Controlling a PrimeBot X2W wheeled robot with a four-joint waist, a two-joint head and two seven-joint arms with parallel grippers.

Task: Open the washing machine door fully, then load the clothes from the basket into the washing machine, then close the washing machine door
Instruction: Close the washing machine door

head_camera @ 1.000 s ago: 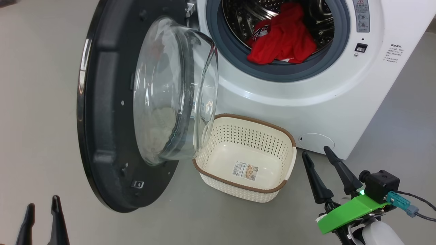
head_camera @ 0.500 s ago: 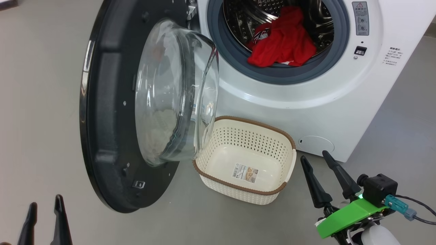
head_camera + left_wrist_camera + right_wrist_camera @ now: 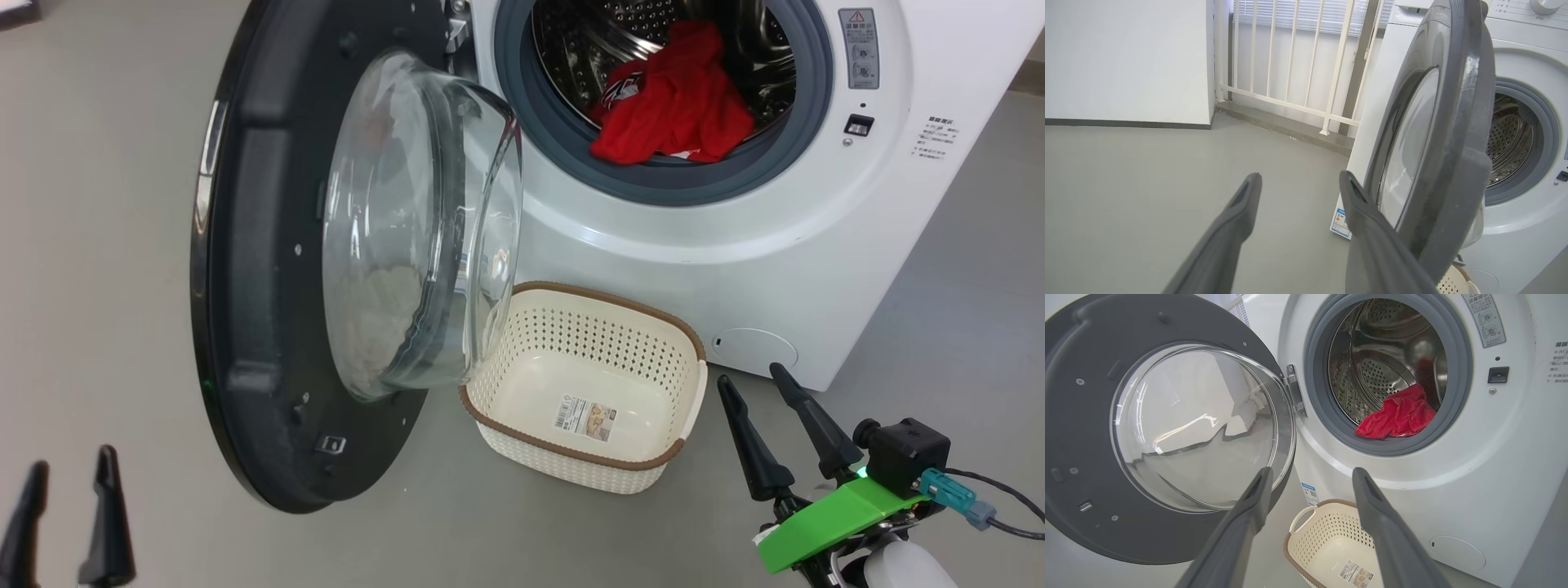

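Washing machine door (image 3: 269, 269): swung out on its hinge at the left of the opening. It stands on edge, with the inner face turned toward the washing machine (image 3: 735, 269) and the clear glass bowl (image 3: 416, 229) bulging to the head view's right.
Door and basket: in the head view the bowl's lower edge overlaps the left end of the basket (image 3: 588, 343); I cannot tell if they touch.
Basket: on the floor (image 3: 98, 163) just in front of the machine, below the opening, mouth up. Its long axis runs roughly along the machine's front, and a label sticker (image 3: 586, 418) shows on its bottom.
Clothes (image 3: 678, 106): a red heap inside the drum (image 3: 588, 41), low at the front, its edge drooping toward the grey ring (image 3: 653, 180).
My left gripper (image 3: 71, 459): low on the left, short of the door's outer face, fingers spread wide, nothing between them.
My right gripper (image 3: 749, 374): right of the basket, fingertips aimed at the machine's lower front, spread wide, nothing held.
Change over the last second: my head camera shifted a little, so the whole scene sits slightly lower. My left gripper has slid left and up in the head view. Door, basket and clothes lie as before, and both grippers stay open.
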